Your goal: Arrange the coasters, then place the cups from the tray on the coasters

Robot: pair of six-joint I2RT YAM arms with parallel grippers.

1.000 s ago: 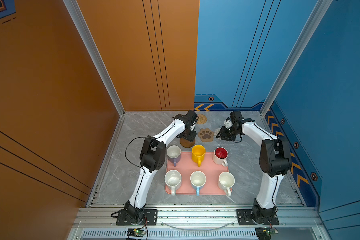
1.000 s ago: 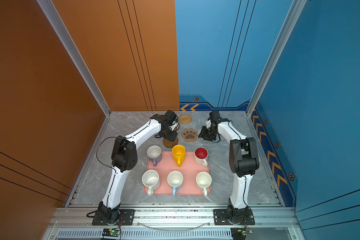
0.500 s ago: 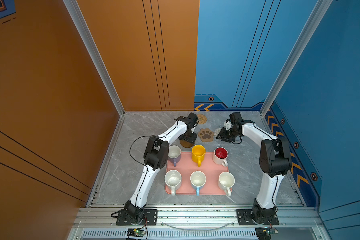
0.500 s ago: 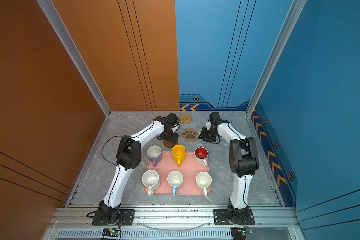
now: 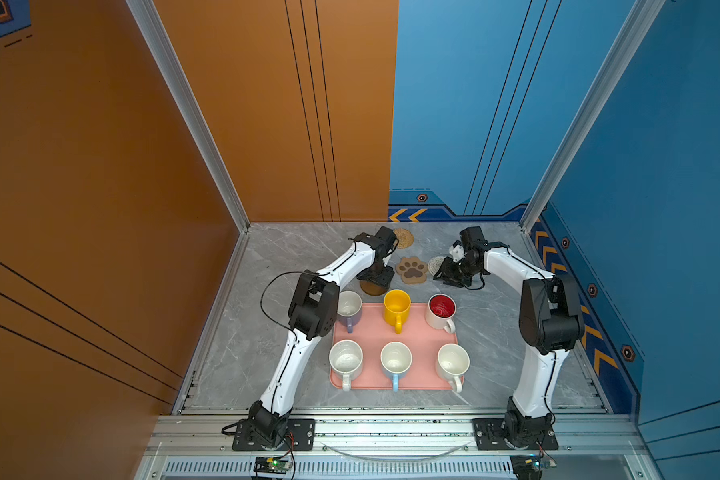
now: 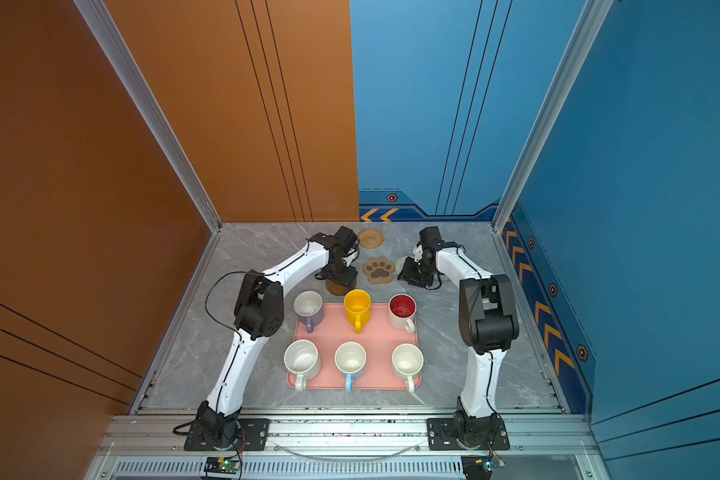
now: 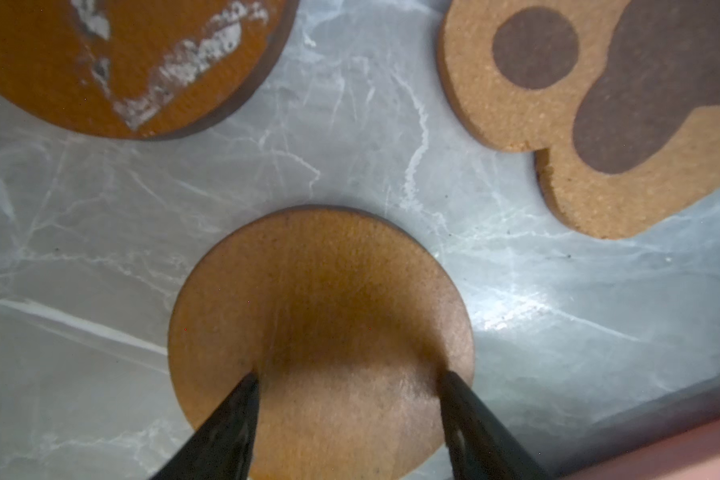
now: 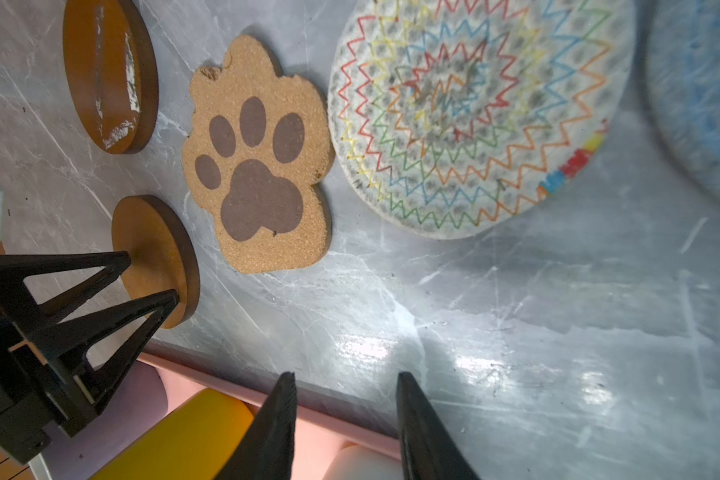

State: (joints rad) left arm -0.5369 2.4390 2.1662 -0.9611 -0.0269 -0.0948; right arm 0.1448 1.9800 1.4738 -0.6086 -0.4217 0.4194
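Left claw (image 7: 348, 376) is spread pretty wide, with both tips down at the top face of the plain brown disc (image 7: 321, 291). They land inside its edge, so it's not clamped around anything, and I can't swear the tips are actually pressing on it. Right claw (image 8: 346, 374) is partly open with nothing in it, hanging over bare table (image 8: 558, 332) just past the tray's far edge.

Coaster count is six, all flat on the table beyond the far edge of the tray (image 5: 416, 334):
- the plain brown disc, closest to the tray
- a scuffed brown disc (image 7: 121, 62), a bit farther from the tray (the left arm hides it in both top views)
- the paw-shaped cork one (image 8: 258, 166), behind the middle of the tray
- a white woven round (image 8: 474, 104) with coloured zigzag stitching, behind the tray's right half, edge just beside the paw
- a pale-blue round (image 8: 699, 104), blurry and only at the edge of the right wrist view
- a tan rattan round (image 5: 404, 237), farthest from the tray, up by the back wall

Mugs: six, all upright on the tray in two rows of three. The far row has the lilac mug (image 5: 348, 305), yellow mug (image 5: 397, 306) and red-inside mug (image 5: 441, 309). The near row has the speckled mug (image 5: 345, 359), light-blue mug (image 5: 396, 358) and plain white mug (image 5: 453, 362). Handles mostly point toward the tray's near edge.
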